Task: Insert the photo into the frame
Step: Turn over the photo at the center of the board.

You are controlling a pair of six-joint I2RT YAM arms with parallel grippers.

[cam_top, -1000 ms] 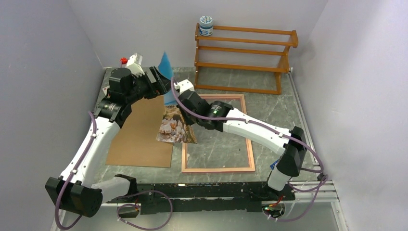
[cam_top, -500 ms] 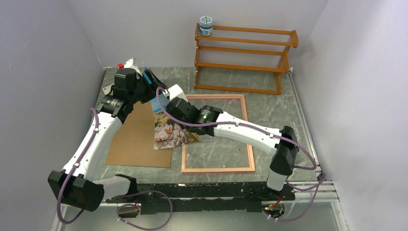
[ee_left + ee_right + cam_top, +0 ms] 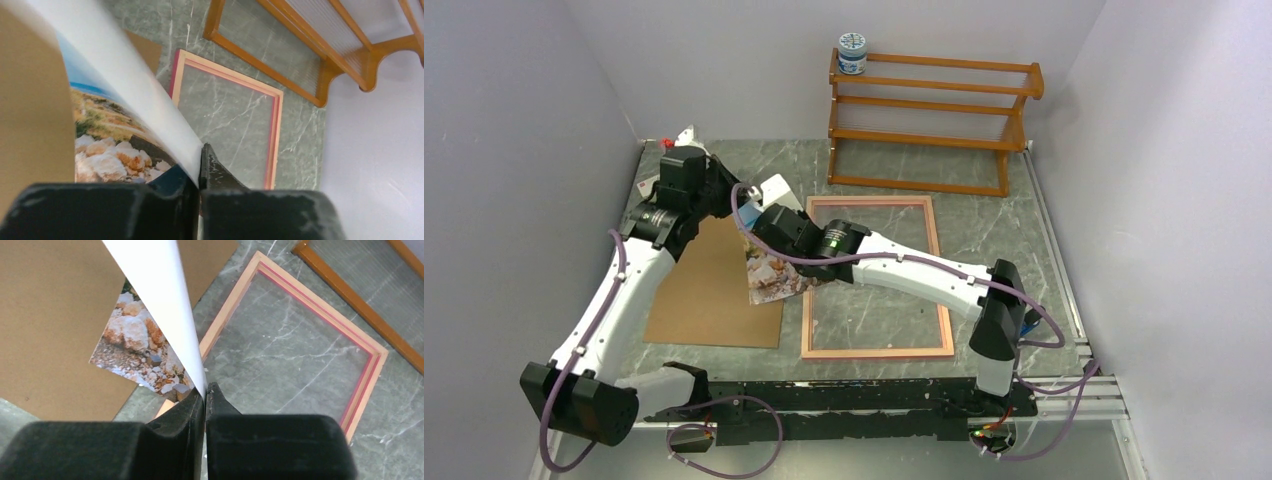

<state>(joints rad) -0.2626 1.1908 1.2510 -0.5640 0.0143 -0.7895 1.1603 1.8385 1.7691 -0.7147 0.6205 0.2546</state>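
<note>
We see left gripper (image 3: 200, 161) and right gripper (image 3: 205, 393) both clamped on edges of the photo (image 3: 769, 275); the frame (image 3: 879, 351) flat just right, inside unobstructed

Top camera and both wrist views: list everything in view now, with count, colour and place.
photo: one, blue sky and pale rocks, white back; curled, held over the panel's right edge.
frame: one, pale wood with pink inner edge; flat, mid-table.
fibreboard panel: one, brown; flat, left of the frame.
rack: one, orange-brown wood; back of the table.
jar: one, pale blue and white; on the rack's top left end.
table: one, grey-green marbled.
left gripper: one, black; shut on the photo.
right gripper: one, black; shut on the photo.
</note>
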